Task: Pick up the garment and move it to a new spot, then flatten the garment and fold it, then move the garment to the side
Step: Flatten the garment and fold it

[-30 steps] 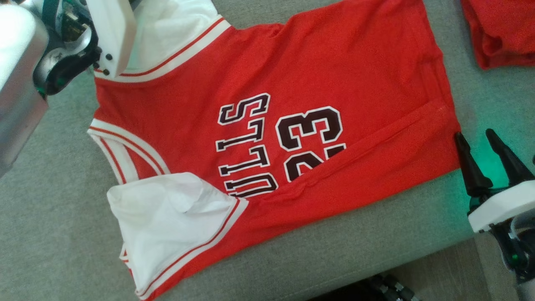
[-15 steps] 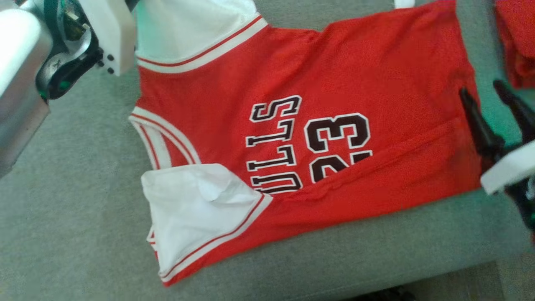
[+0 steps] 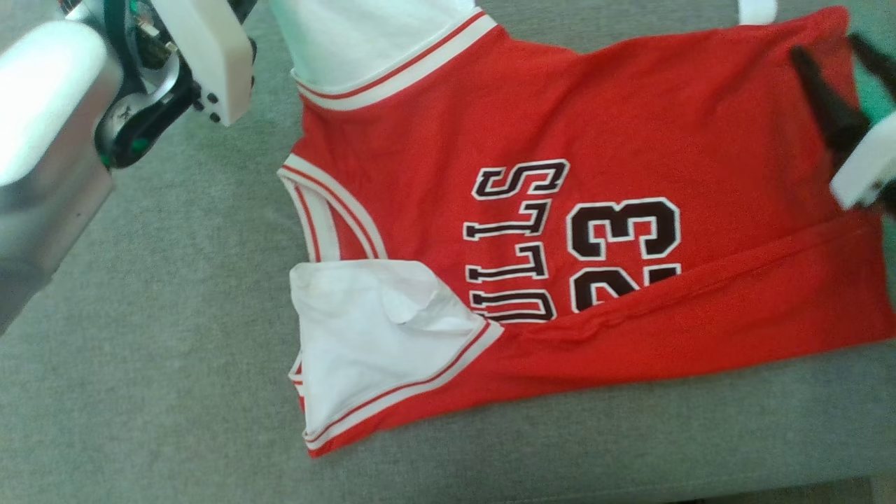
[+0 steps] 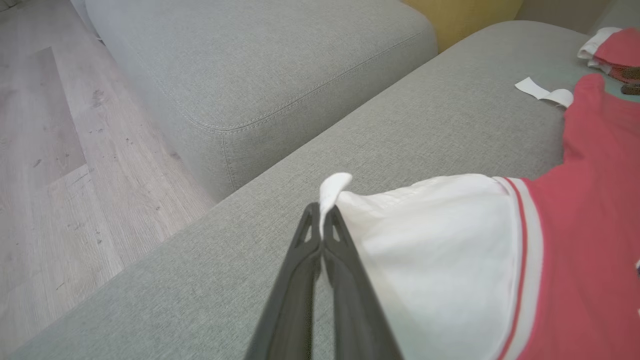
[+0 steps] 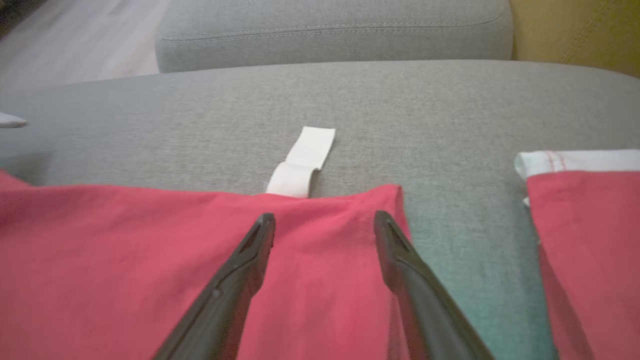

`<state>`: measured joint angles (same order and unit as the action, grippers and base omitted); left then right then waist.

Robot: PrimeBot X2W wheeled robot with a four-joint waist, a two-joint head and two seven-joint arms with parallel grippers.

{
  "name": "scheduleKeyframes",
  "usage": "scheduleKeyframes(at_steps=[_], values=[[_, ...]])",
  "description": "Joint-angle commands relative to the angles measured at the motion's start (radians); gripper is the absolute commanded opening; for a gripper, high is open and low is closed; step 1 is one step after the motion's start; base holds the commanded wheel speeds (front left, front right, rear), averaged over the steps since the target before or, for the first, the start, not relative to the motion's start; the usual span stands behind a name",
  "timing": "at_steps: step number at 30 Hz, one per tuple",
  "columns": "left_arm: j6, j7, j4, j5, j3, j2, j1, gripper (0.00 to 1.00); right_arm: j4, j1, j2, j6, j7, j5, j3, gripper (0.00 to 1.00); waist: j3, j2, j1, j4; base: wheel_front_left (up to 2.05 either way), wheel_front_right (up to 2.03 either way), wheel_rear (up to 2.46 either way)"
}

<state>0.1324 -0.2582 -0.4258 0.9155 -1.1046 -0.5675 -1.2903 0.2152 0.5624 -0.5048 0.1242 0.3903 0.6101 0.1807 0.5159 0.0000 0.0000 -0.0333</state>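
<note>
Red garment partly folded, grey sofa beneath

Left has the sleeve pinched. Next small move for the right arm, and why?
Probably lower the right gripper and close on the jersey at its hem corner: the jaws stand open over it, while the left gripper grips the white sleeve.

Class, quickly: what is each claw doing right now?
Left claw: shut on the jersey, at its white corner.
Right claw: open, holding nothing.
</note>
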Motion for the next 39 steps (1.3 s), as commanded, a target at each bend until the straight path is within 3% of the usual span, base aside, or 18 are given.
scheduleKeyframes(at_steps=[1, 14, 17, 19, 21, 22, 29, 39], values=[[-0.002, 0.014, 0.01, 0.004, 0.035, -0.031, -0.082, 0.0, 0.002, 0.025, -0.03, 0.007, 0.006, -0.015, -0.003, 1.0, 0.012, 0.0, 0.0, 0.013, 0.0, 0.0, 0.0], [-0.002, 0.048, -0.022, 0.041, -0.035, -0.019, -0.129, 0.0, 0.207, 0.181, -0.009, 0.007, 0.013, -0.062, 0.014, 1.0, 0.039, 0.0, 0.0, 0.041, 0.0, 0.0, 0.0], [-0.002, 0.054, -0.028, 0.048, -0.049, -0.018, -0.138, 0.0, 0.228, 0.202, -0.008, 0.007, -0.001, -0.062, 0.027, 0.77, 0.045, 0.0, 0.0, 0.044, 0.0, 0.0, 0.0], [-0.002, 0.058, -0.032, 0.053, -0.059, -0.019, -0.142, 0.0, 0.24, 0.214, -0.007, 0.007, -0.009, -0.061, 0.036, 0.44, 0.047, 0.0, 0.0, 0.044, 0.0, 0.0, 0.0], [-0.002, 0.062, -0.037, 0.058, -0.067, -0.02, -0.146, 0.0, 0.25, 0.223, -0.007, 0.007, -0.017, -0.06, 0.047, 0.25, 0.048, 0.0, 0.0, 0.044, 0.0, 0.0, 0.0], [-0.002, 0.064, -0.04, 0.061, -0.072, -0.02, -0.148, 0.0, 0.255, 0.227, -0.007, 0.007, -0.021, -0.06, 0.051, 0.0, 0.048, 0.0, 0.0, 0.044, 0.0, 0.0, 0.0], [-0.002, 0.106, -0.06, 0.047, -0.095, -0.03, -0.169, 0.0, 0.272, 0.26, -0.017, 0.007, -0.072, -0.071, 0.054, 0.0, 0.049, 0.0, 0.0, 0.039, 0.0, 0.0, 0.0], [-0.015, 0.317, -0.158, -0.012, -0.056, -0.009, -0.208, 0.0, 0.284, 0.317, -0.013, 0.007, -0.191, -0.074, -0.013, 0.0, 0.034, 0.0, 0.0, 0.034, 0.0, 0.0, 0.0]])
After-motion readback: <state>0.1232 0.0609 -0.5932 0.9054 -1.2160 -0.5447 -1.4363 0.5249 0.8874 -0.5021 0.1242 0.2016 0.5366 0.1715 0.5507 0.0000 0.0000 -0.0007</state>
